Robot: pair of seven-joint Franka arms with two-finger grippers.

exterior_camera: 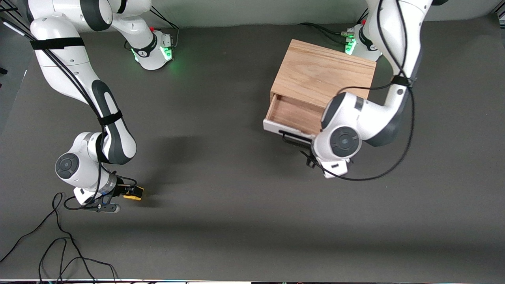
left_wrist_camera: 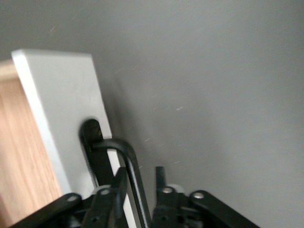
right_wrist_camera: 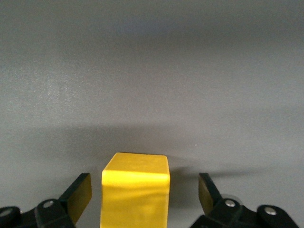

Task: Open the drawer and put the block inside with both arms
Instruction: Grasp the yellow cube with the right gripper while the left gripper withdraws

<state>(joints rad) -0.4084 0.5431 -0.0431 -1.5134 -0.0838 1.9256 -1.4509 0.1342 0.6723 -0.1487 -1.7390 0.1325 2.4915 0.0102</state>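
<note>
The block (exterior_camera: 133, 193), a small bright yellow cube, is found on the dark grey desk (exterior_camera: 236, 221) toward the right arm's end, nearer to the front camera than everything else of the task. It is straddled by the right end effector (right_wrist_camera: 142, 192), whose fingers (right_wrist_camera: 79, 194) are spread wide, one on each side of the cube, with a clear gap left between each finger and the yellow faces, so that the block is not clamped. In the right wrist view the cube is seen resting flat on the desk with its shadow cast around it. Loose black cables (exterior_camera: 59, 244) are laid on the desk close to the front edge, at the same end. Farther from the front camera, toward the left arm's end, the drawer (exterior_camera: 292, 114) is seen partly pulled out of the light-oak cabinet (exterior_camera: 321, 73), and its light wood interior is exposed. The white front panel (left_wrist_camera: 66, 109) and the black bar handle (exterior_camera: 294, 138) are turned toward the front camera. The left end effector (left_wrist_camera: 138, 190) is held at this handle: in the left wrist view the bar is seen passing between the two fingers (left_wrist_camera: 116, 192), which are drawn close around it. The green-lit bases (exterior_camera: 158, 53) of the arms are placed farthest away, along the desk's edge.
</note>
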